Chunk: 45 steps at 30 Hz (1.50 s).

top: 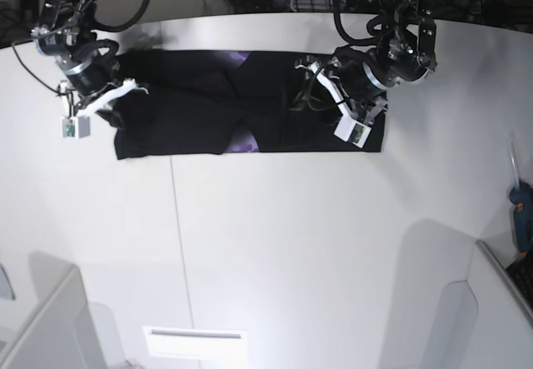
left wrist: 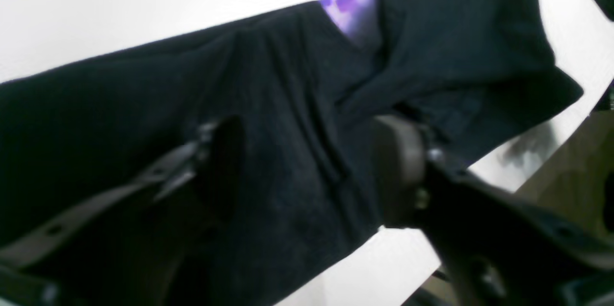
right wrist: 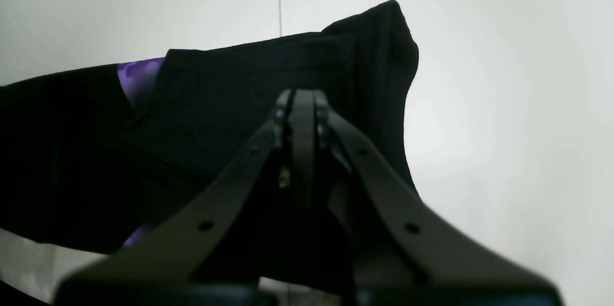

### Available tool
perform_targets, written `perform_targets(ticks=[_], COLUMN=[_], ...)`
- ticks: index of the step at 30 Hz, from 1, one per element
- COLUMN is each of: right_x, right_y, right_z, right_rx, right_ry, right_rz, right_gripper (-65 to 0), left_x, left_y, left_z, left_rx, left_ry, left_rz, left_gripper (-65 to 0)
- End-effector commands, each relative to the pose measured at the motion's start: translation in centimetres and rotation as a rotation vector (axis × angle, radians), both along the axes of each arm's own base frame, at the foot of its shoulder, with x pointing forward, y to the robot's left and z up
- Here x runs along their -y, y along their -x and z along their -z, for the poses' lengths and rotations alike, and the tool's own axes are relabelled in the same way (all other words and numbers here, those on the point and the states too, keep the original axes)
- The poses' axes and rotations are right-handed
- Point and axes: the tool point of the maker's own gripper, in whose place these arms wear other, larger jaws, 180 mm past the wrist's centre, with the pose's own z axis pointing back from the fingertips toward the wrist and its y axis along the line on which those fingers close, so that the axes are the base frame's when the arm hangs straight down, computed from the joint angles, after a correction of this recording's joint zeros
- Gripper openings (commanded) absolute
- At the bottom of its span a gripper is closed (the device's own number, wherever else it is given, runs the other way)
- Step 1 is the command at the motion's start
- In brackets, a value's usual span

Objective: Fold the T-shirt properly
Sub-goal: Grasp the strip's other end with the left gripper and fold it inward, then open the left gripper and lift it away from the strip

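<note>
The T-shirt [top: 250, 102] lies in a long black band across the far side of the white tabletop [top: 291, 236], purple print showing at its folds, with the left gripper [left wrist: 307, 167] spread open above it and the right gripper [right wrist: 303, 109] closed over its other end.

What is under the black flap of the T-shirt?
Under the T-shirt flap, a purple printed patch peeks out; the rest of the print is covered by black cloth.

You get bright, even overhead light; the white surface [top: 291, 236] glares near the middle. Your left wrist view is motion-blurred, its pincer [left wrist: 307, 167] soft. The T-shirt [top: 250, 102] reads as near-featureless black.
</note>
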Motion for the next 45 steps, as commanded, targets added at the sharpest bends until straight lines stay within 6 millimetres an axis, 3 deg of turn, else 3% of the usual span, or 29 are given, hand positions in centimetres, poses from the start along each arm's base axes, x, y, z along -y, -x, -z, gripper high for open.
perform_targets(ticks=[1,5,8,10,13,16,21,22,29,35,45], right_x=[0.1,0.1,0.2,0.2,-0.1,-0.1,0.4,0.6,3.2,3.7,2.5], right_y=[-0.5,-0.5,-0.5,-0.5,-0.2,-0.6,-1.0,-1.1,-1.0,-0.7,0.2], right_z=[-1.0,-1.0,-1.0,-1.0,-1.3,-2.5,-2.8,-2.7,1.4,3.3,6.5], right_rx=[0.043,0.043,0.044,0.045,0.027,0.019,-0.031,-0.039,-0.179,-0.241,-0.335], right_ry=[0.002,0.002,0.003,-0.004,-0.088,-0.212,-0.308,-0.311,-0.277,-0.273,-0.295], right_rz=[-0.006,-0.006,-0.003,0.002,0.007,0.011,0.006,0.012,0.059,0.077,0.033], right_gripper=[-65.0,-65.0,-65.0,-65.0,-65.0,-65.0,-28.7,-24.6,-25.4,-25.4,-25.4], left_x=[0.9,4.0,3.9,2.1,-3.2,-9.3,-17.0,-18.2,-24.2,-24.7,-24.1], left_y=[-0.4,-0.4,-0.7,-1.4,-2.2,-2.6,-1.5,-1.2,1.6,2.7,2.6], left_z=[-0.9,-1.5,-2.1,-2.1,-1.6,-1.8,-2.3,-2.3,-1.3,1.0,2.2], left_rx=[0.033,0.049,0.069,0.075,0.073,0.085,0.089,0.083,0.047,-0.018,-0.046], left_ry=[0.038,0.066,0.065,0.046,-0.018,-0.094,-0.208,-0.229,-0.322,-0.297,-0.271], left_rz=[0.012,0.103,0.104,0.05,-0.081,-0.223,-0.379,-0.396,-0.43,-0.434,-0.427], left_gripper=[-19.9,-17.9,-23.0,-34.1,-65.0,-65.0,-65.0,-65.0,-65.0,-65.0,-65.0])
